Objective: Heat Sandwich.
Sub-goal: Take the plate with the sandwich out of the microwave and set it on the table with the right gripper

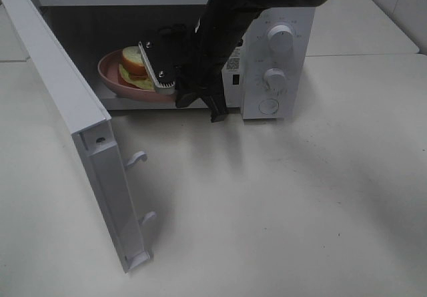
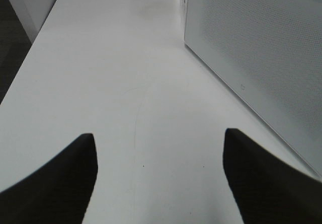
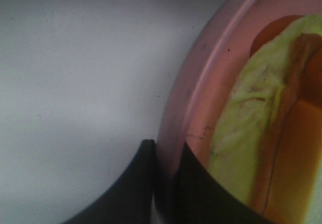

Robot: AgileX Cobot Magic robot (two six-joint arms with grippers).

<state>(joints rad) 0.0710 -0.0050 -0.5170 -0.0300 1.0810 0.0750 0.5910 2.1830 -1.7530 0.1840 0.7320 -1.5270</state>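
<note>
On the table [image 1: 300, 210], a microwave [image 1: 280, 50] is standing open. Inside, the right gripper [image 3: 166, 151] is pinching the plate [image 3: 201, 83] rim, with the sandwich [image 1: 132, 62] lying just beyond.

A white microwave [image 1: 300, 57] stands on the pale table [image 1: 300, 197], door [image 1: 60, 90] swung open, pink plate [image 1: 109, 77] inside

Microwave control panel [image 1: 297, 60]: faint markings ring the two dials [image 1: 281, 38], too small to read. Sticker [image 1: 233, 63] just left of the panel: dark print, blurred, unreadable. No legible text anywhere.
</note>
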